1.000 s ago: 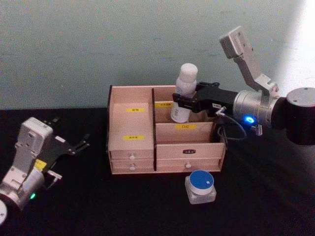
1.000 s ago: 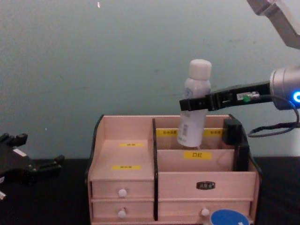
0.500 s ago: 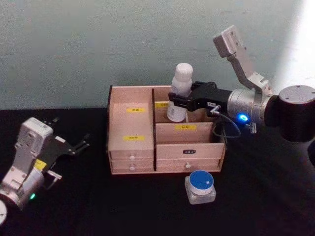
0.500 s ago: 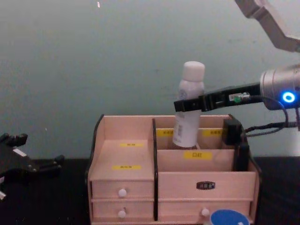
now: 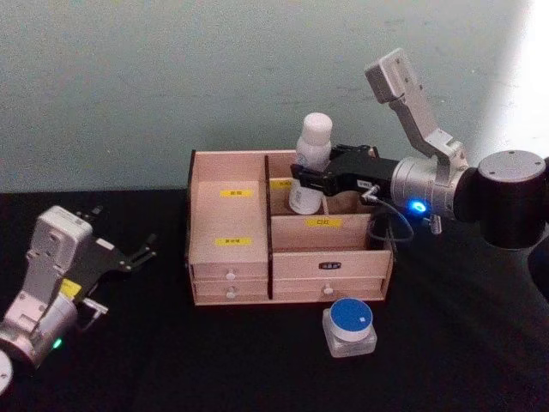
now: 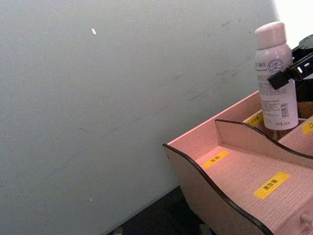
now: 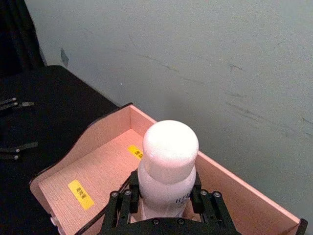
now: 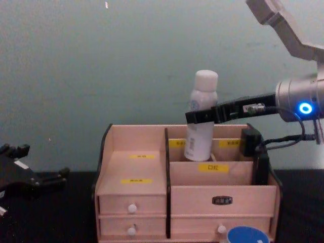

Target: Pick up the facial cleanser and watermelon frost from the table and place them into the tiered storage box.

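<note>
Your right gripper (image 5: 307, 172) pinches the slightly tilted white round-capped bottle (image 5: 311, 148), base inside the back compartment right of the divider of the light wooden tiered storage box (image 5: 230, 251), while the blue-lidded clear jar (image 5: 350, 319) sits by the box's front right corner and your left gripper (image 5: 124, 227) rests, fingers spread, near the black table (image 5: 214, 365)'s left edge.

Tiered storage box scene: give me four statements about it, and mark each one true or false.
1. The right hand grips the white bottle around its body, below the cap. True.
2. The white bottle lies flat on the table. False: it is held roughly upright, with its base down in a rear compartment of the tiered storage box.
3. The blue-lidded jar stands on the table in front of the box. True.
4. The left hand holds the jar. False: it sits open and holding nothing at the table's left, apart from the box.
</note>
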### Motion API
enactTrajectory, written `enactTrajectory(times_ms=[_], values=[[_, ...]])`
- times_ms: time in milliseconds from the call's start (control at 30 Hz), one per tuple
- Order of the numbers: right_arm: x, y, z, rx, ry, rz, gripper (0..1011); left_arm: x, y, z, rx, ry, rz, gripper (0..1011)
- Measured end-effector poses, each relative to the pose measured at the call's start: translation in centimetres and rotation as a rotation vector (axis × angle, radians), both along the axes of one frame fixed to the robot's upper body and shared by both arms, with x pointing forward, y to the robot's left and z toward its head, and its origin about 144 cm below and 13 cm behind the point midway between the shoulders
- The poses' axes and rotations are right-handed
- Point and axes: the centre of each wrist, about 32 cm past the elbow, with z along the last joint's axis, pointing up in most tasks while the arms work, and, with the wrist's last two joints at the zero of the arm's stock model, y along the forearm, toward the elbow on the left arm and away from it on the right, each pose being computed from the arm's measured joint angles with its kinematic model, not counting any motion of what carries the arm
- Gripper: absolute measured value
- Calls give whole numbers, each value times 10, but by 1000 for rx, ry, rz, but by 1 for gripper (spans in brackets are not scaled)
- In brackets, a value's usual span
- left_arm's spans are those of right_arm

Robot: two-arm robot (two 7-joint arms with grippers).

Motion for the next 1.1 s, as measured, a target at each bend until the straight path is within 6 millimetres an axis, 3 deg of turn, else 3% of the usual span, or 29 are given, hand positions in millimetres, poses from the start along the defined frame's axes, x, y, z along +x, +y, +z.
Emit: enactTrajectory(times_ms=[1100], values=[[2, 7, -29, -49, 50, -14, 591, 0, 0, 0, 0, 0, 0, 1002]])
